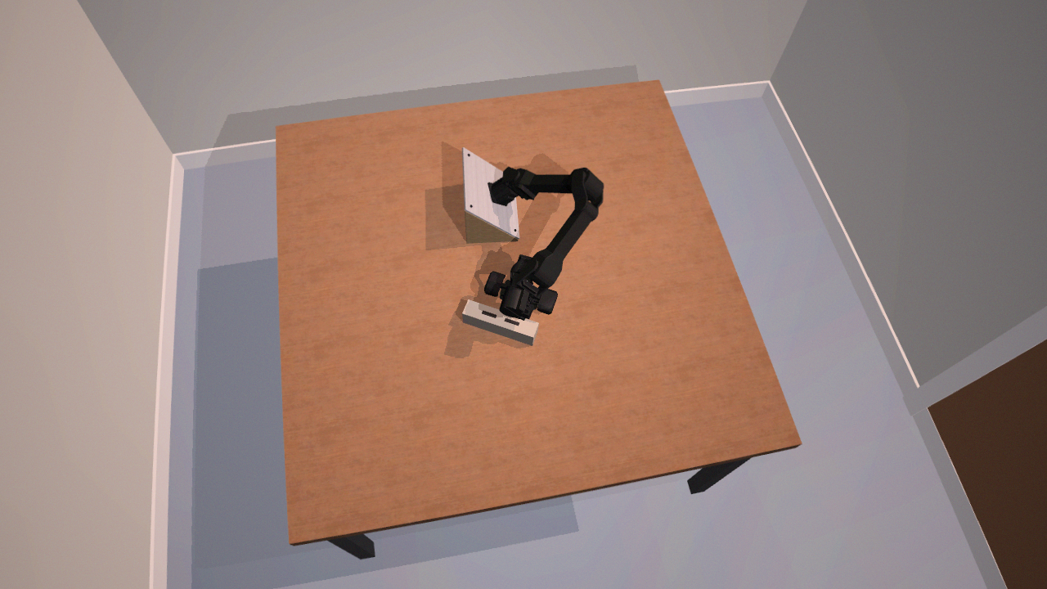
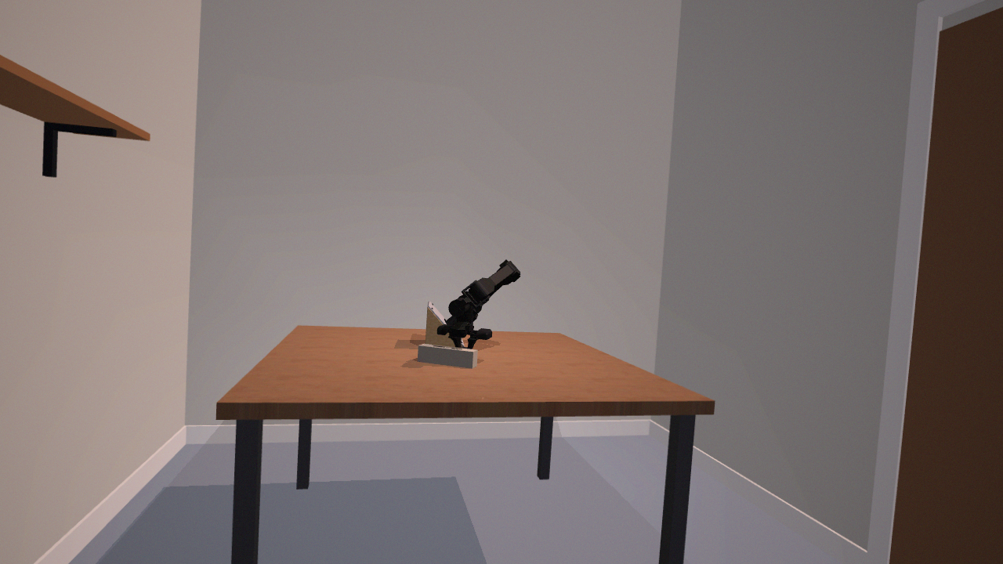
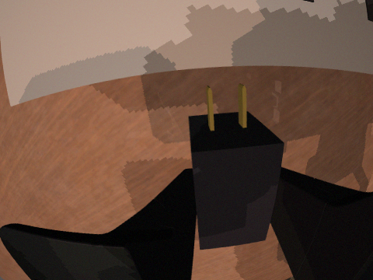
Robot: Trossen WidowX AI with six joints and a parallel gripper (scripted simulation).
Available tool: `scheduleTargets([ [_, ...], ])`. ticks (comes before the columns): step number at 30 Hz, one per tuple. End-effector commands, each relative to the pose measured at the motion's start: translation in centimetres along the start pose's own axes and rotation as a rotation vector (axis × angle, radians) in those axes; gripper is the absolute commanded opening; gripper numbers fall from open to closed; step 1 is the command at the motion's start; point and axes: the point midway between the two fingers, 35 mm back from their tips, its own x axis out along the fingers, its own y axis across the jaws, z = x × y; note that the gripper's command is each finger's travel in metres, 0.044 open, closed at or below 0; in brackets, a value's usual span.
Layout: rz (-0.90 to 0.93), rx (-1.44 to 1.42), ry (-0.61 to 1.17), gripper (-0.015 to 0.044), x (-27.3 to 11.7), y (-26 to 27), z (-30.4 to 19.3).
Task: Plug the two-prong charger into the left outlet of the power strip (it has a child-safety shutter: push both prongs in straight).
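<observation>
Two gold prongs (image 3: 242, 106) stick out of the end of the black charger (image 3: 238, 190), and they are bare. The charger sits between the two fingers of the gripper (image 1: 516, 311) (image 2: 464, 346) (image 3: 236, 210), one on each side, and they pinch it tight. Its prong end pokes out past them. The gripper is up by the back edge of the white power strip (image 1: 499, 322) (image 2: 447, 356) (image 3: 97, 35). That strip lies on the brown table (image 1: 410, 410) (image 2: 462, 385) (image 3: 78, 155). Behind it is a slanted board (image 1: 481, 191) (image 2: 439, 326).
</observation>
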Motion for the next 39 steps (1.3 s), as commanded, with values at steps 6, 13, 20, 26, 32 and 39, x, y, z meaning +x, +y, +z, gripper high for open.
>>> scheduleTargets([
  [6,0.004,0.004,-0.001,0.0000,-0.10,0.12,0.28],
  [13,0.004,0.004,-0.001,0.0000,-0.14,0.13,0.46],
  [20,0.004,0.003,-0.001,0.0000,-0.16,0.13,0.62],
  [26,0.004,0.003,-0.001,0.0000,-0.16,0.13,0.63],
  [32,0.004,0.003,-0.001,0.0000,-0.15,0.11,0.63],
  [39,0.004,0.003,-0.001,0.0000,-0.13,0.09,0.64],
])
